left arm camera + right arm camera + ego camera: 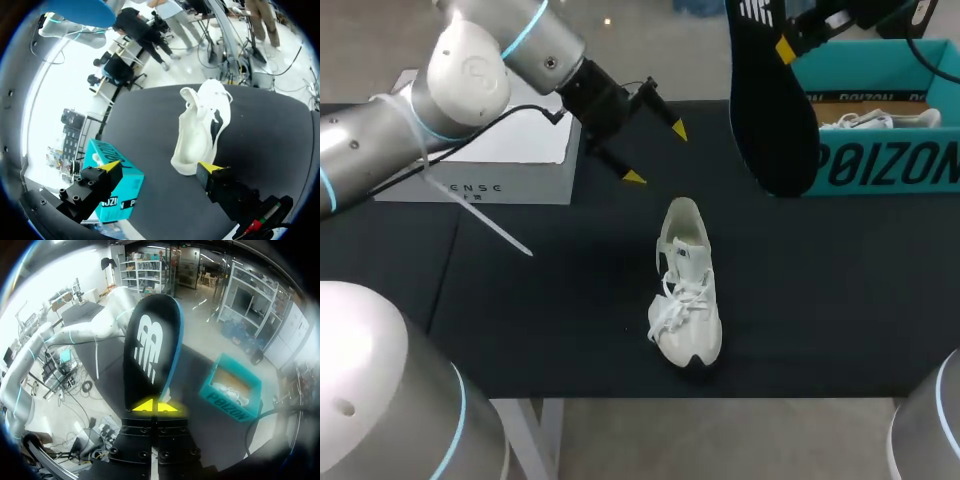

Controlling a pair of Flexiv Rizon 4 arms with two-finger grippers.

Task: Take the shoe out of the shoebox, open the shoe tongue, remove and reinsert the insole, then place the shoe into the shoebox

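Observation:
A white shoe [686, 290] lies on the black table [550, 300], toe toward the front edge, laces loose. My left gripper [655, 152] hangs open just behind its heel, touching nothing. In the left wrist view the shoe [200, 130] sits ahead of the left gripper [160, 167], near one finger. My right gripper [785, 45] is raised at the back right, shut on the heel end of a black insole [770, 110] that hangs down in front of the teal shoebox [880, 165]. The right wrist view shows the right gripper [156, 406] pinching the insole [152, 350].
The open teal shoebox [227, 407] stands at the table's back right, and something white lies in it [865, 120]. A white box [510, 165] sits at the back left, under my left arm. The shoebox [112, 185] also shows beside one left finger.

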